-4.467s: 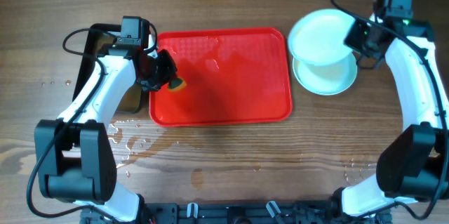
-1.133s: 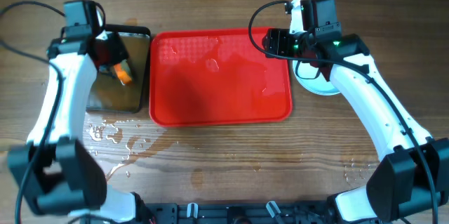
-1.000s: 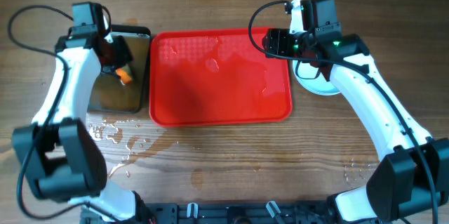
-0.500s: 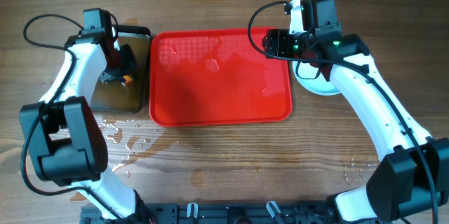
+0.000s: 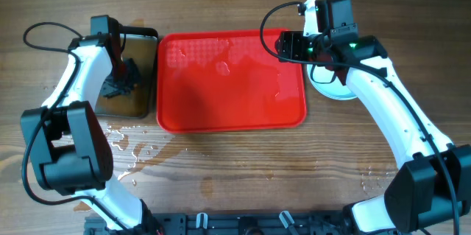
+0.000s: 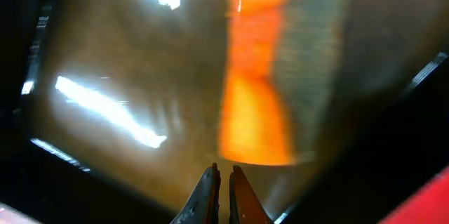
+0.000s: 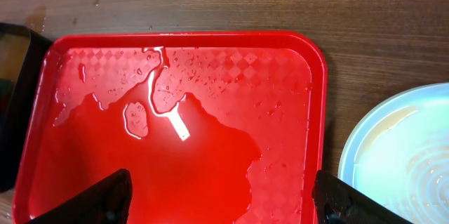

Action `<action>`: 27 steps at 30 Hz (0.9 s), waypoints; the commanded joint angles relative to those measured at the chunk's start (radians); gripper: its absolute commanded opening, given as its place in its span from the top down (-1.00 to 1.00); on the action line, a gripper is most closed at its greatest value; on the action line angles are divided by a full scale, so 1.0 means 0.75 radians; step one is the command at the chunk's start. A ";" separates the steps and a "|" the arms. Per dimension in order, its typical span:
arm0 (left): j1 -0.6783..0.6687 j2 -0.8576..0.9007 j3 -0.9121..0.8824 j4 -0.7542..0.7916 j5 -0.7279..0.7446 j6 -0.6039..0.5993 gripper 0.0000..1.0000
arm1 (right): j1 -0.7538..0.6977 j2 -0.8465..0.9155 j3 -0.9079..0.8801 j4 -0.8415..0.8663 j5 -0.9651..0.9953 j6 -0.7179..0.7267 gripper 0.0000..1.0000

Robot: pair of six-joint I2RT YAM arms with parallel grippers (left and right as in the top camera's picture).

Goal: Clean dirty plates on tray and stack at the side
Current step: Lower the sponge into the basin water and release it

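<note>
The left gripper (image 6: 221, 194) hung over the pan (image 5: 146, 65), jaws pinched together, apparently on nothing. A blurred orange thing (image 6: 256, 122), likely a sponge, lay just ahead of its tips. The right gripper (image 7: 221, 182) stood wide and empty above the tray (image 7: 280, 76), with the plates (image 7: 393, 161) just to its right. The left should rise straight up to clear the pan's rim. The bare tray left room.

Brown wood-grain table (image 5: 243, 169), wet patches (image 5: 121, 143) left side
</note>
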 commanded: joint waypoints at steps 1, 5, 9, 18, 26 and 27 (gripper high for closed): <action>0.020 0.015 -0.014 -0.003 -0.087 -0.060 0.92 | -0.001 -0.013 0.021 0.002 0.008 -0.026 -0.66; 0.032 0.015 -0.006 -0.013 -0.074 -0.060 0.92 | -0.001 -0.013 0.021 0.002 0.009 -0.026 -0.66; 0.026 0.011 0.031 -0.022 0.023 -0.043 0.92 | -0.001 -0.013 0.021 0.007 0.008 -0.026 -0.66; -0.020 -0.081 0.145 0.041 0.256 0.062 0.92 | -0.001 -0.013 0.021 0.007 0.014 -0.026 -0.66; -0.036 -0.026 0.141 0.198 0.290 0.062 0.92 | -0.001 -0.013 0.021 0.006 0.014 -0.026 -0.66; -0.037 -0.003 0.141 0.216 0.291 0.062 0.92 | -0.001 -0.013 0.021 0.004 0.014 -0.026 -0.67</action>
